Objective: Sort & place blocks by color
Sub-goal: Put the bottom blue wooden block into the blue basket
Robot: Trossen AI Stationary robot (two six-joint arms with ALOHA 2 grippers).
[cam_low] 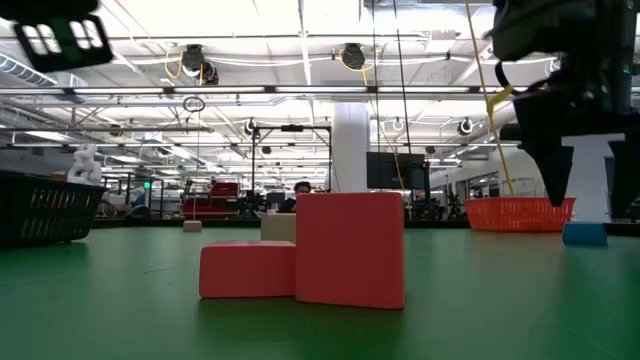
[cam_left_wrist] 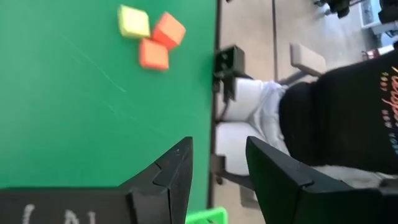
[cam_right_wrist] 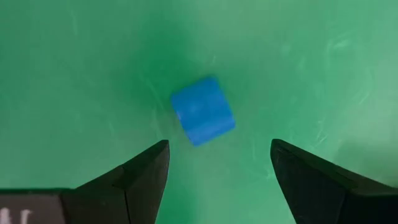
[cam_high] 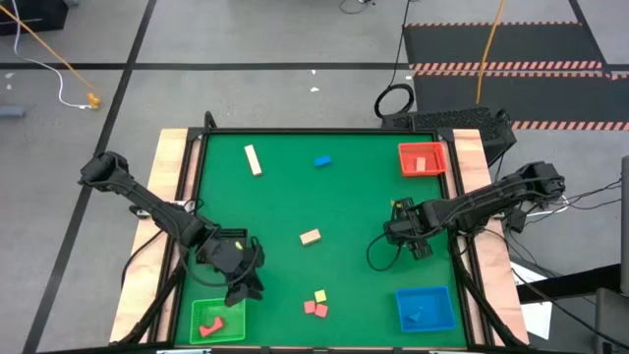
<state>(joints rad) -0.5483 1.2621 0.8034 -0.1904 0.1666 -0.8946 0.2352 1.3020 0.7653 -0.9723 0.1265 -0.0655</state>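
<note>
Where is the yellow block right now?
High view: the yellow block sits near the table's front edge, touching the two red blocks, between the green tray and blue tray.

No legible text, label, brand or number in any view. Left wrist view: coloured lettering on a person's black garment (cam_left_wrist: pixel 348 112), too partial to read, and faint white marks on the left gripper's (cam_left_wrist: pixel 217 180) dark body, unreadable. Right wrist view: similar white marks low on the right gripper (cam_right_wrist: pixel 217 180), also unreadable.
</note>
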